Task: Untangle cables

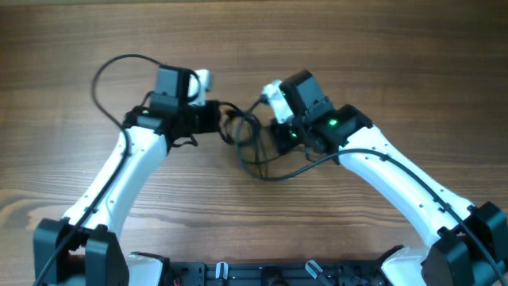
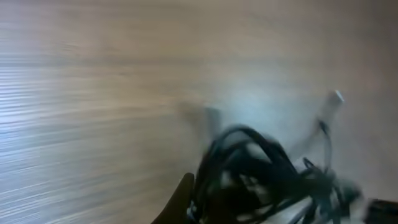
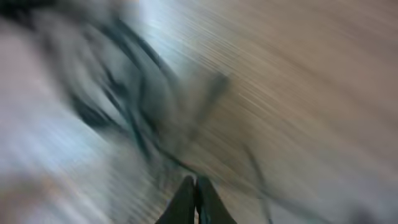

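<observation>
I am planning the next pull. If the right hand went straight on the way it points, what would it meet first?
Probably the cables: their tangle lies just ahead of the shut right hand. The right wrist view is blurred, so the depth is uncertain.

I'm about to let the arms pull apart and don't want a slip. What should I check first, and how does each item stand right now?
1. Left jaws shut on the cables: ok, the bundle bunches right at them.
2. Right jaws shut: ok, the tips meet in the wrist view.
3. Right jaws holding a cord: cannot tell, too blurred.
4. Knot loosened: not ok, the cords sit in one tangle between the arms.
5. Right arm's own cable free of the tangle: cannot tell.
6. Wrist views sharp: not ok, both smeared.
</observation>
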Tool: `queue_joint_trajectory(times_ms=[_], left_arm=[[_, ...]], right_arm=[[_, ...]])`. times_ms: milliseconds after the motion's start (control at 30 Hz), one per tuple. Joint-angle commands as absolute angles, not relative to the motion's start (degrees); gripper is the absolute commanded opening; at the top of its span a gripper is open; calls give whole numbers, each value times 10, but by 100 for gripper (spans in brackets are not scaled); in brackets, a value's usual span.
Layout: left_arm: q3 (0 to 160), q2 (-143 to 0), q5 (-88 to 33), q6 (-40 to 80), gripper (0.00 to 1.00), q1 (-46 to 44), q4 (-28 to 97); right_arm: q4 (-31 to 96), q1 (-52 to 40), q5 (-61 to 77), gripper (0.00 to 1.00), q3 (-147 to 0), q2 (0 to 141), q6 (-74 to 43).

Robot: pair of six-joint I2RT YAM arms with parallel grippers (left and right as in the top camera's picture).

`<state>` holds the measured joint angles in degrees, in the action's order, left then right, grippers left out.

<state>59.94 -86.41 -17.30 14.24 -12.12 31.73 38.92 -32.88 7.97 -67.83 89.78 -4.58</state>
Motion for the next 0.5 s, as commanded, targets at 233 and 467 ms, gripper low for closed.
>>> queue_joint_trajectory(times_ms=[233, 467], left_arm=[[599, -835, -154, 180, 4, -54, 328], [599, -835, -319, -43, 4, -86, 339]], right_arm=[[390, -224, 95, 12, -678, 891, -101], [312, -241, 353, 54, -678, 891, 60]])
